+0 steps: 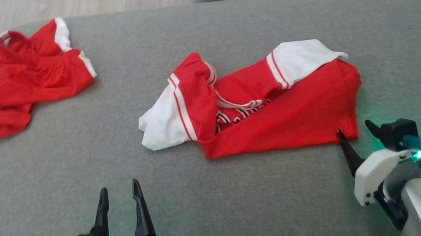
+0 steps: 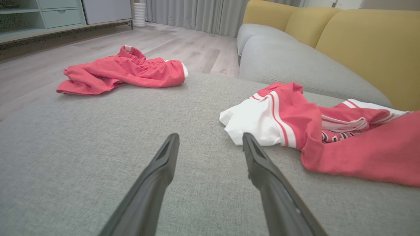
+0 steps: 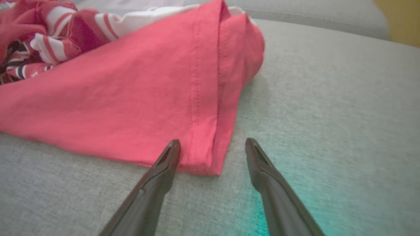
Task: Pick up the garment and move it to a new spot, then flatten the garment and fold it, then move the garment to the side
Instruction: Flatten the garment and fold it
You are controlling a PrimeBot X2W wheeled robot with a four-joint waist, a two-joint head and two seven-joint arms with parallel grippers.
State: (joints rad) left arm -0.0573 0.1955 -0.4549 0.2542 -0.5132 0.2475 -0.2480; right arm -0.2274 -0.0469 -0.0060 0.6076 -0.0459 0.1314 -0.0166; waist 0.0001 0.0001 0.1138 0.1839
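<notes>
We are at the pick-up step: the crumpled red-and-white jersey shirt [image 1: 259, 101] lies mid-cushion on the grey fabric sofa [image 1: 249, 197]. Our right tool [image 3: 212, 151], released, straddles its hemmed corner; our left tool [image 1: 120, 198] hangs released nearby. Next, we close on the corner.

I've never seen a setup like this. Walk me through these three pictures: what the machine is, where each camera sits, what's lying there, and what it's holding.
This is a wheeled robot with two arms. The head view looks down on a grey sofa cushion. Its left gripper and right gripper are both open, holding nothing. The other two pictures come from cameras on each wrist, looking along the dark fingers. A crumpled red-and-white jersey lies mid-cushion; its near corner sits between the right fingers. Red shorts lie apart at the far left.
</notes>
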